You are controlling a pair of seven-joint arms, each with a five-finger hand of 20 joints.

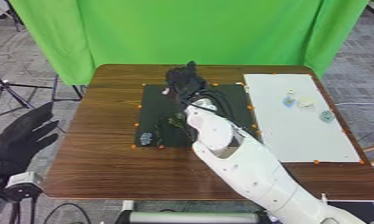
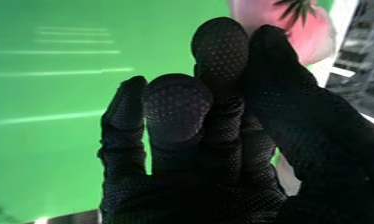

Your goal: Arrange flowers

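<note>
Right robot hand, pink flower beside it

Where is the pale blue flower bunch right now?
In the head view, the pale blue flower bunch lies at the near left corner of the dark mat, left of the robot's right arm.

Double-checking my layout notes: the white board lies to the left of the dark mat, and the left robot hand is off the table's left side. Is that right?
Not quite: the head view shows the white board to the right of the dark mat. The left robot hand is indeed off the table's left side.
</note>
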